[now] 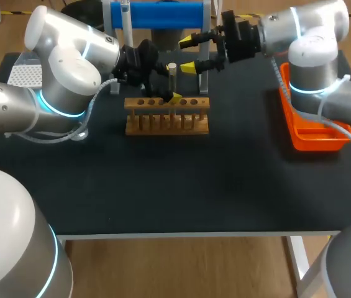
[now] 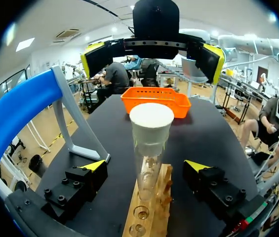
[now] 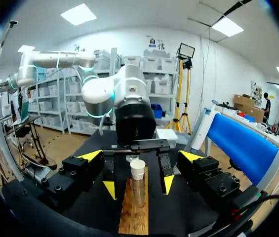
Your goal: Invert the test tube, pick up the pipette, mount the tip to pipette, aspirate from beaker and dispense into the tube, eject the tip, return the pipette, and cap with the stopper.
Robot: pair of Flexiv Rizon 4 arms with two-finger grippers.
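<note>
A clear test tube (image 1: 172, 76) with a white stopper (image 2: 151, 121) stands upright in the wooden rack (image 1: 166, 118). My left gripper (image 1: 169, 92) is low at the tube, open, with a finger on each side of the glass (image 2: 146, 168) and a gap at both. My right gripper (image 1: 189, 54) faces it from the far side at stopper height, also open, with nothing between its fingers. In the right wrist view the stoppered tube (image 3: 138, 173) rises from the rack (image 3: 135, 212) ahead of my right gripper (image 3: 140, 157), with the left gripper's fingers (image 3: 110, 187) flanking it.
An orange tray (image 1: 315, 133) sits at the table's right edge under my right arm. A stand with a blue bar (image 1: 156, 15) is at the back, just behind the rack. A white perforated box (image 1: 25, 74) lies at the far left.
</note>
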